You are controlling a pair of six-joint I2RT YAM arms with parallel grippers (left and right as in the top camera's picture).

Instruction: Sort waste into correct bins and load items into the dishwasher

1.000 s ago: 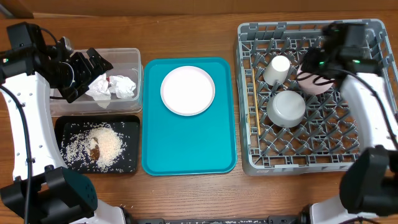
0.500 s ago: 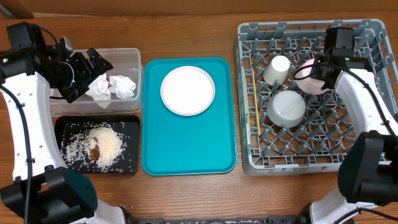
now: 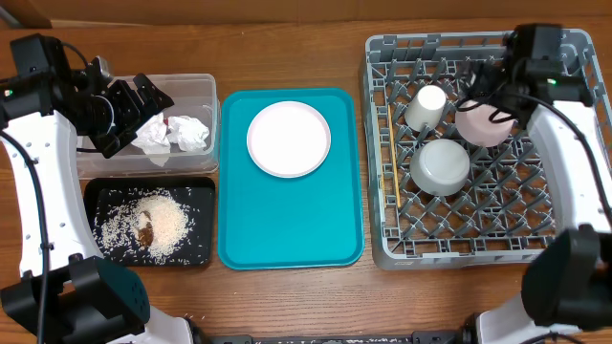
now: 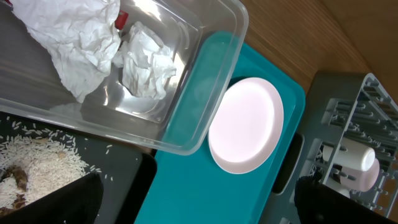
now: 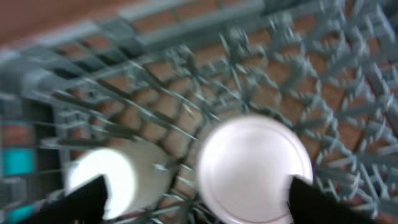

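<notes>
In the dishwasher, a grey rack, the pink bowl lies upside down beside the small cream cup and the grey-white bowl. Chopsticks lie along the rack's left side. My right gripper hovers open just above the pink bowl, gripping nothing. The cup is to its left in that blurred view. My left gripper hangs open over the clear tub, which holds white napkins and a red wrapper. The pale plate sits on the teal tray.
The black tray in front of the clear tub holds loose rice and a brown scrap. Bare wooden table lies behind the trays. The rack's front half has open pegs.
My right gripper has opened and let go of the pink bowl, which now rests upside down in the rack. The left arm has not moved.
</notes>
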